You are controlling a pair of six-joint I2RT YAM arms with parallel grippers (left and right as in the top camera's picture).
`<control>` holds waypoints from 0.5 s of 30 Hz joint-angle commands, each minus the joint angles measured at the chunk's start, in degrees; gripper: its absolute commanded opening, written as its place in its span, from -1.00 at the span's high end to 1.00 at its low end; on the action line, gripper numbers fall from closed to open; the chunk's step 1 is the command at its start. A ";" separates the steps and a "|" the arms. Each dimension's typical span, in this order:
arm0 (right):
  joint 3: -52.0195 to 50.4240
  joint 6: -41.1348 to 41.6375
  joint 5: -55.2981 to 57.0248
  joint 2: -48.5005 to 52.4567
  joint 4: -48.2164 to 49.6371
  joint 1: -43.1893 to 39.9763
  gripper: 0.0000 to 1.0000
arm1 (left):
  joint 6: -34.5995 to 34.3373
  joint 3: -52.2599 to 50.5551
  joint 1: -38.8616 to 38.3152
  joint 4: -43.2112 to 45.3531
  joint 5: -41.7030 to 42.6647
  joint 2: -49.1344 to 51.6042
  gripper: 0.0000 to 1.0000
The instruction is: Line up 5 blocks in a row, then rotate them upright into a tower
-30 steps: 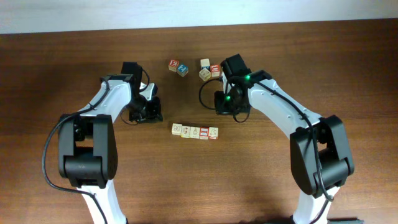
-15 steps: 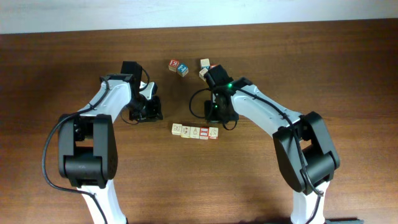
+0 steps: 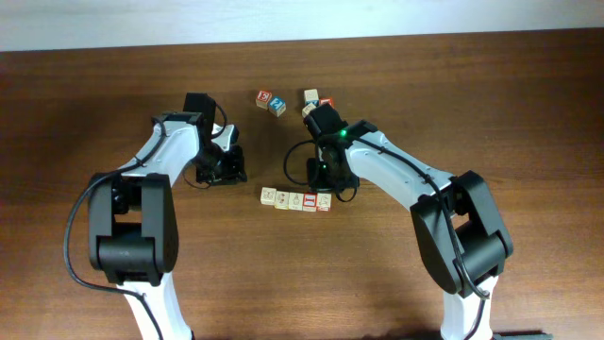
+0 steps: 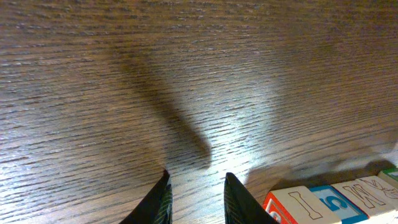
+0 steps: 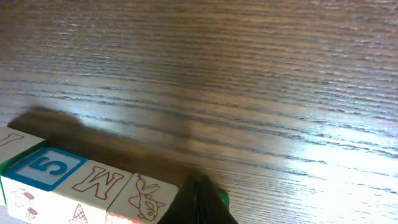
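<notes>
A row of blocks (image 3: 296,200) lies side by side at the table's middle. My right gripper (image 3: 327,187) is shut, its tips right at the row's right end. In the right wrist view the closed gripper (image 5: 200,190) sits against the fish-faced block (image 5: 146,196) and covers most of a green-edged block (image 5: 223,200). My left gripper (image 3: 226,175) rests left of the row. Its fingers (image 4: 163,200) stand a little apart over bare wood, with the row's near block (image 4: 298,204) just beside the right finger.
Several loose letter cubes lie at the back: a red one (image 3: 264,97), a blue one (image 3: 276,106) and a small cluster (image 3: 312,102) behind my right arm. Brown wooden table (image 3: 396,264) all around.
My right arm has swung from the back cluster forward and left to the row's right end, with its jaws closing fully. The left arm has stayed still.
</notes>
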 commanded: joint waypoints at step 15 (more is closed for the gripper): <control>0.90 0.24 -0.22 0.83 -1.53 0.31 0.91 | -0.09 -0.07 0.13 0.33 -2.32 1.60 0.49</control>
